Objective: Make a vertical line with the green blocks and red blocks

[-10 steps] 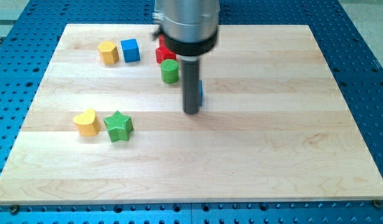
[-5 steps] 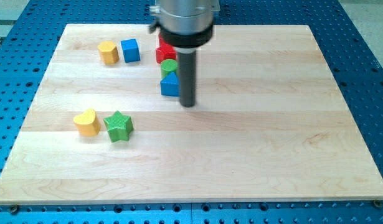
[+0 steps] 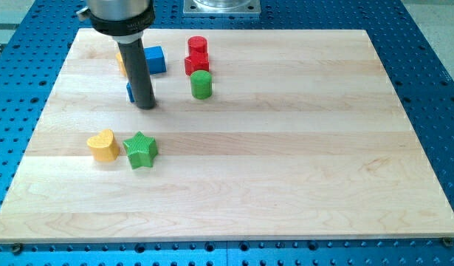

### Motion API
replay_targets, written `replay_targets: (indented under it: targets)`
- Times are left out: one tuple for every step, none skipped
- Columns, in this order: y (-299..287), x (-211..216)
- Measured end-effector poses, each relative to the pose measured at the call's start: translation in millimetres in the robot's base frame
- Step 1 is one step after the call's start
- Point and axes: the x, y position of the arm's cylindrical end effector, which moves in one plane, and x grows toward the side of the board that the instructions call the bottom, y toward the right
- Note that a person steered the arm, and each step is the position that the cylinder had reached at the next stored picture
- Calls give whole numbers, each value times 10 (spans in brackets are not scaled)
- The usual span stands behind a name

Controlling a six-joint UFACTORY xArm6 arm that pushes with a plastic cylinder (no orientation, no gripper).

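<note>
My tip [image 3: 145, 106] rests on the board at the upper left, well left of the green cylinder [image 3: 201, 84]. A red cylinder [image 3: 198, 46] and a red block [image 3: 196, 64] stand in a column directly above the green cylinder, close together. A green star [image 3: 141, 150] lies lower left, below my tip, close beside a yellow heart [image 3: 102, 145]. A small blue block [image 3: 129, 91] shows just at the rod's left edge, mostly hidden behind it.
A blue cube [image 3: 154, 59] sits at the upper left, right of the rod. A yellow block [image 3: 121, 60] peeks out left of the rod, mostly hidden. The wooden board [image 3: 300, 162] lies on a blue perforated table.
My tip has swept left from beside the green cylinder to the upper left. The small blue block went left with it, away from under the green cylinder. Other blocks have not moved.
</note>
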Motion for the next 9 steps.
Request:
replay_targets:
  targets:
    - [-697, 387]
    - [-1017, 1078]
    - [-965, 1605]
    - [-767, 1575]
    - [-303, 1518]
    - [5, 1246]
    - [241, 1029]
    - [558, 921]
    - [754, 634]
